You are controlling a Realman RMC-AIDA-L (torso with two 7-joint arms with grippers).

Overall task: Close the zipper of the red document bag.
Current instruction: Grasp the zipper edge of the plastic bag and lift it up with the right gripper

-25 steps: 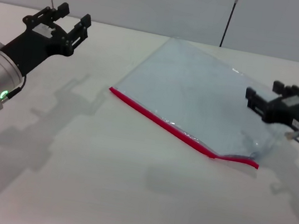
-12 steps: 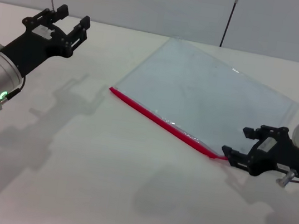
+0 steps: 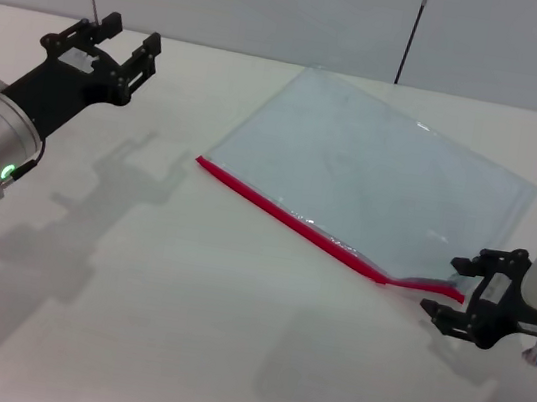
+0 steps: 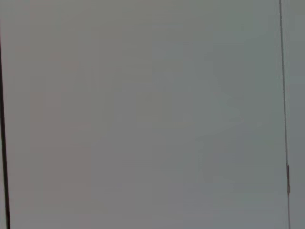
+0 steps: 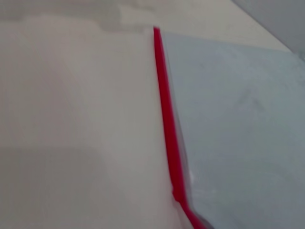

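Observation:
The red document bag (image 3: 372, 181) lies flat on the white table, a translucent pale blue pouch. Its zipper (image 3: 287, 214) is the bright red strip along the near edge, and its right end bends slightly upward. My right gripper (image 3: 444, 285) sits low at that right end, open, with the strip's tip just at its fingertips; I cannot tell whether they touch it. The right wrist view looks along the zipper (image 5: 167, 119) with the bag (image 5: 238, 119) beside it. My left gripper (image 3: 121, 36) hangs open above the table's far left, well away from the bag.
The white table (image 3: 178, 329) stretches bare in front of the bag. A pale wall with a dark vertical seam (image 3: 412, 30) stands behind. The left wrist view shows only a plain grey wall (image 4: 152, 114).
My right gripper came down from the bag's right side to the zipper's right end, then shifted slightly right and nearer. The bag's end has not moved. The left arm stayed put.

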